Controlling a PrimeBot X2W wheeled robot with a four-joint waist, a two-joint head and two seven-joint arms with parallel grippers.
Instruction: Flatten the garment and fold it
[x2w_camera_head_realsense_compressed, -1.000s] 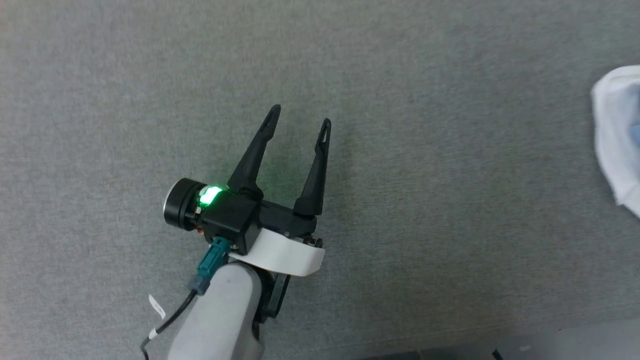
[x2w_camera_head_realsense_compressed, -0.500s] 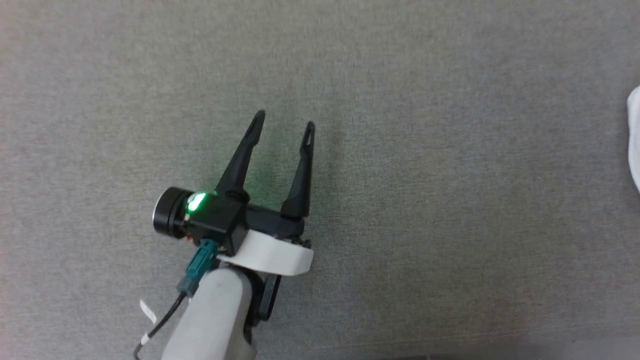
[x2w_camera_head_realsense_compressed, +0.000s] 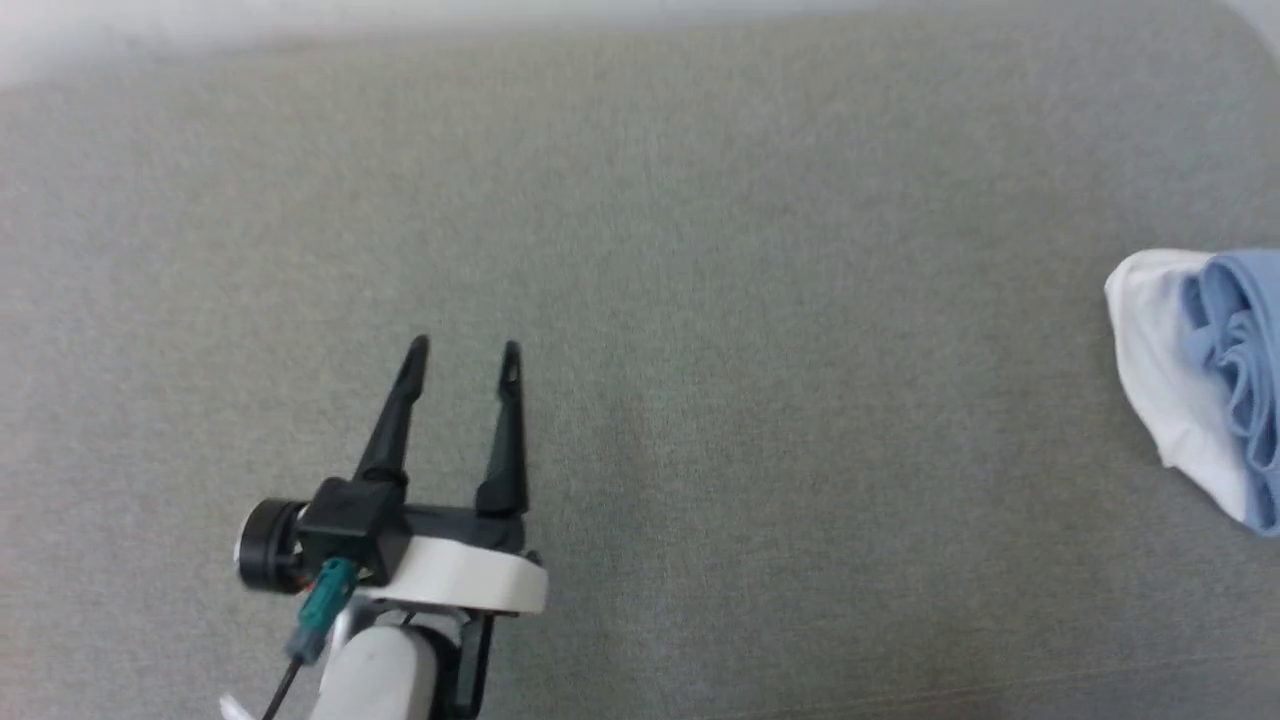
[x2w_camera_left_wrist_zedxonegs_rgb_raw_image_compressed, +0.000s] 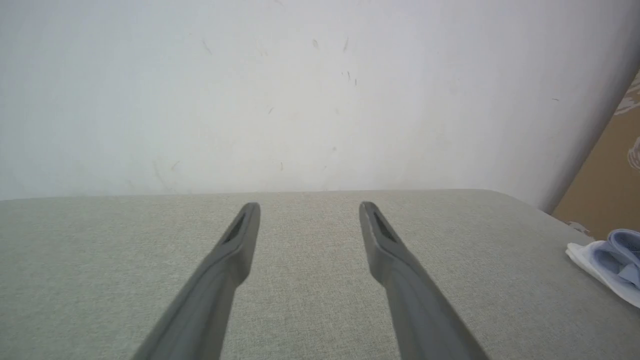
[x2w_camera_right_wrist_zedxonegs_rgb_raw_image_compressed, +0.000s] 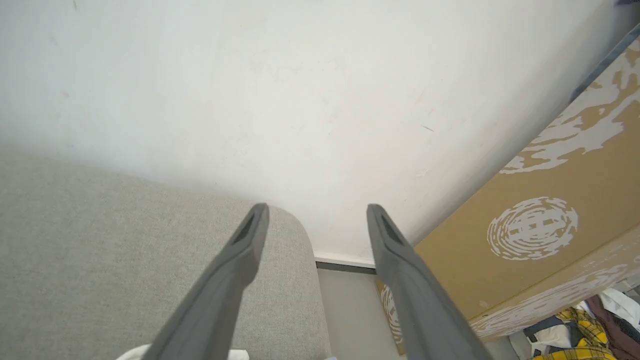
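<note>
At the lower left of the head view the left jaws are seen spread wide over the grey-clothed desk (x2w_camera_head_realsense_compressed: 760, 420), their fingers (x2w_camera_head_realsense_compressed: 392, 425) pointing up the view with nothing between them. The same wide gap is shown in the left wrist view, with a white wall (x2w_camera_left_wrist_zedxonegs_rgb_raw_image_compressed: 300, 100) behind the desk's far edge. The garment (x2w_camera_head_realsense_compressed: 1205, 380) is found bunched at the right edge of the head view — light blue folds against white cloth — lying on the desk, well apart from the left jaws. The right jaws are shown wide and empty in the right wrist view, their fingers (x2w_camera_right_wrist_zedxonegs_rgb_raw_image_compressed: 400, 260) held over the desk's rounded corner. Further right a brown cardboard box (x2w_camera_right_wrist_zedxonegs_rgb_raw_image_compressed: 550, 225) with white print is stood near the wall; what it holds cannot be told. Compared with a second ago, the head view has been shifted — the desk's far edge is now taken in and more of the garment is shown, while the left jaws are kept as wide
</note>
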